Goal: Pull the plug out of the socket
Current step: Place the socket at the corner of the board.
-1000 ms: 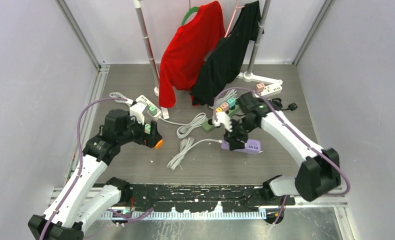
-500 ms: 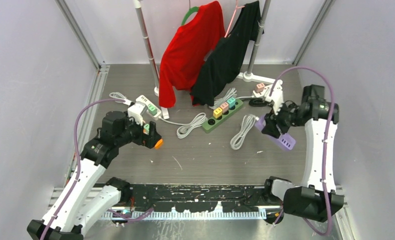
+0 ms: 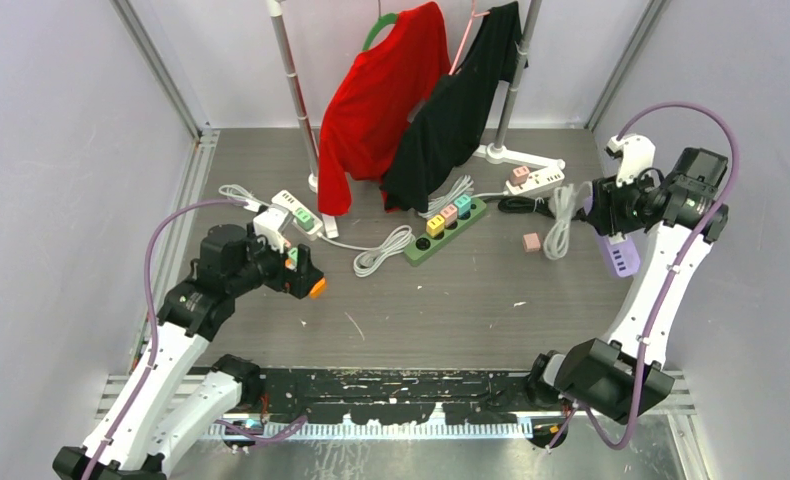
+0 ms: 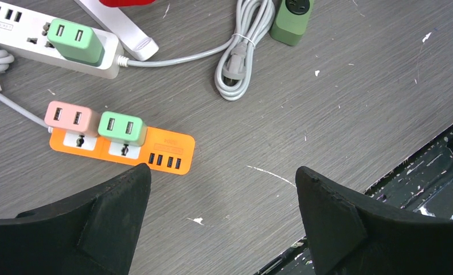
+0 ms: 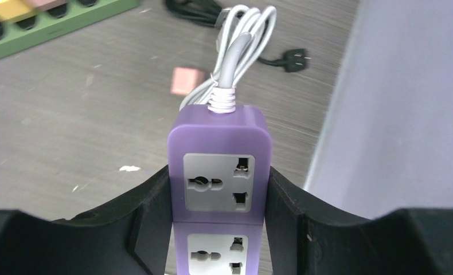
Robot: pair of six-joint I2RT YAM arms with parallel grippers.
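My right gripper [image 5: 218, 192] is shut on a purple power strip [image 5: 218, 166], and the two sockets facing the wrist camera are empty. In the top view the right gripper [image 3: 604, 213] holds that purple strip [image 3: 617, 258] in the air by the right wall, its white cord [image 3: 561, 207] trailing to the table. A pink plug [image 3: 531, 242] lies loose on the table, and this pink plug [image 5: 185, 80] also shows beyond the strip. My left gripper [image 4: 221, 220] is open above bare table, just near of an orange strip [image 4: 121, 150] that carries a pink plug [image 4: 71, 118] and a green plug [image 4: 122, 128].
A green strip [image 3: 446, 228] with coloured plugs lies mid-table beside a coiled grey cord [image 3: 383, 250]. White strips sit at the left [image 3: 296, 212] and at the back right [image 3: 536, 180]. A red shirt [image 3: 381, 100] and a black shirt [image 3: 456, 110] hang on a rack. The wall [image 5: 407, 103] is close to the right gripper.
The right arm swung from mid-table to the far right, carrying the purple strip up and away. A pink plug now lies loose on the table. The left arm stayed put.
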